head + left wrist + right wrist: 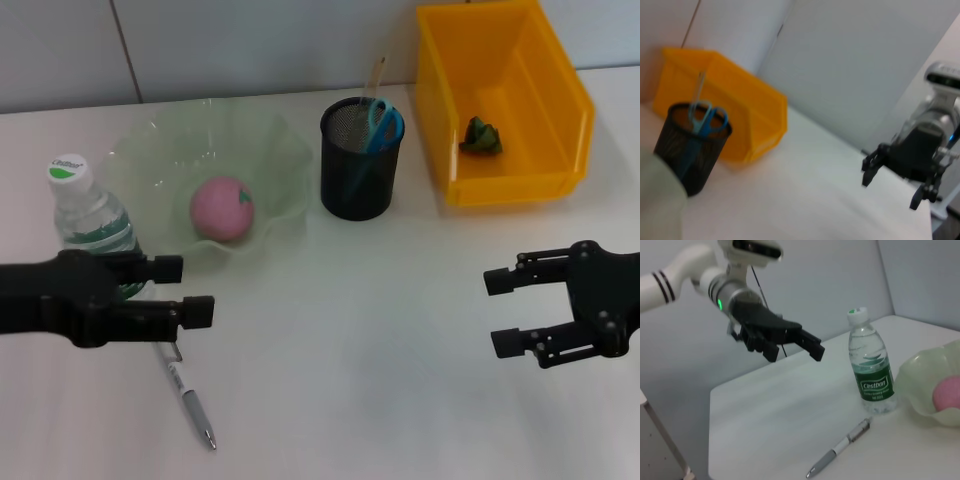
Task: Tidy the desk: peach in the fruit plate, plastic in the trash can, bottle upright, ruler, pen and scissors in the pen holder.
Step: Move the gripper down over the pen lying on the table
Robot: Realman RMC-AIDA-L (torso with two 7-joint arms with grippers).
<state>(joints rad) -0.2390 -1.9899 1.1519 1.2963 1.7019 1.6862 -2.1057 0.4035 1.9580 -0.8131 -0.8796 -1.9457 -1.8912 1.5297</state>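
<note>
Hovering above the counter [380,330], the left gripper [190,290] has its fingers [197,312] spread apart with nothing between them. It sits at the left side of the head view, just in front of the bottle [88,215], and its lower finger lies over the upper end of the pen [190,400].

The right gripper [507,312] hangs over the right side of the counter, fingers [510,343] likewise parted and empty, well apart from every object.

Pen: lying flat on the counter near the front edge, its tip pointing toward the robot, not in the pen holder [361,160]. The right wrist view shows it lying just beside the base of the bottle.

Bottle: standing upright, white cap on top, green label, beside the left rim of the fruit plate [290,165].

Peach [222,208]: resting inside the fruit plate, a pale green wavy-rimmed dish.

Pen holder: black mesh cup between the plate and the trash can [440,130]. Blue-handled scissors [384,124] and a thin pale ruler [377,76] stand in it.

Trash can: yellow bin at the back right, holding a crumpled green piece of plastic [482,136].
</note>
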